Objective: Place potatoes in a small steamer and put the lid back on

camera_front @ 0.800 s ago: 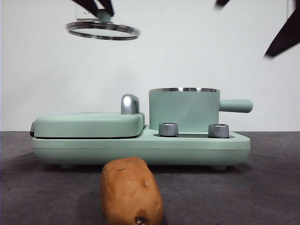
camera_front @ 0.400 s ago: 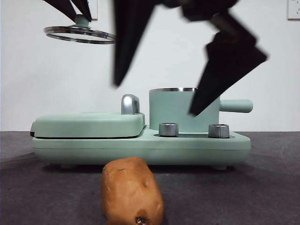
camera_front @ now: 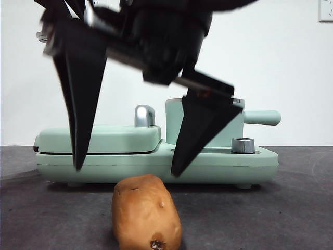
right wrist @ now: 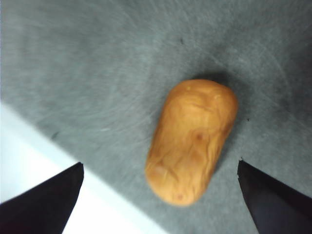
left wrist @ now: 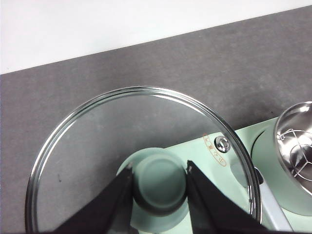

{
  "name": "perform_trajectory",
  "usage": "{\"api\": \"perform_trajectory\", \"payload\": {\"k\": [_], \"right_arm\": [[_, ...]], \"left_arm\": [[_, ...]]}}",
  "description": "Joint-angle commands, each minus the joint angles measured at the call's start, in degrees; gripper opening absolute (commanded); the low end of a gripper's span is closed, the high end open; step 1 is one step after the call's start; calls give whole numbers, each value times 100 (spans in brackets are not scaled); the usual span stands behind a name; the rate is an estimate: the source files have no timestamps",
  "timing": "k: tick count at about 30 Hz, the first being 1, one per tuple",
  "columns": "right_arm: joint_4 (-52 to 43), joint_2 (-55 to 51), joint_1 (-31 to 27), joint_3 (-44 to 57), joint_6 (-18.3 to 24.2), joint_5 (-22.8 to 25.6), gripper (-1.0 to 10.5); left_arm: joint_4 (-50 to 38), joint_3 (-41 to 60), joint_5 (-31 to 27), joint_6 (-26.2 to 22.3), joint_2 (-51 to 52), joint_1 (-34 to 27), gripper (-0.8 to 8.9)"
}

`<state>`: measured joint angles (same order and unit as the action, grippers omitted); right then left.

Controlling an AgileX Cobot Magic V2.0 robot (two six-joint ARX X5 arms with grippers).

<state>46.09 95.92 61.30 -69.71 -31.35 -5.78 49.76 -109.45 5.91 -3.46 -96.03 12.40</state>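
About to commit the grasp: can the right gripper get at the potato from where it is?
Probably yes. The right gripper hangs over the potato with jaws open wider than it, nothing between. The left gripper holds the lid up, aside.

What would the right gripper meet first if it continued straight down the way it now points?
Most likely the potato: it lies on the table between the open right gripper's black tips, with nothing visible in between. Exact depth is unclear.

No text in any view is clear enough for me to read; the only marking is a small oval orange label (left wrist: 215,149) on the mint green appliance top (left wrist: 243,141), seen through the lid (left wrist: 97,146) my left jaws hold. Its characters are too small to make out.
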Motion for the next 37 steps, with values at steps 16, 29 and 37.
{"api": "perform_trajectory", "payload": {"k": [16,29,37], "right_arm": [[-286,758,55,-90,-111,297,334],[-254,758,-236,-92,-105,-37,198],[411,737,-439,-778,90,-85,198]], "left_arm": [[-131,-208,9,-107,22,-46,5],[-118,-208,9,-107,22,-44,5],[-92,-203,9,-151,22,-46,5]]}}
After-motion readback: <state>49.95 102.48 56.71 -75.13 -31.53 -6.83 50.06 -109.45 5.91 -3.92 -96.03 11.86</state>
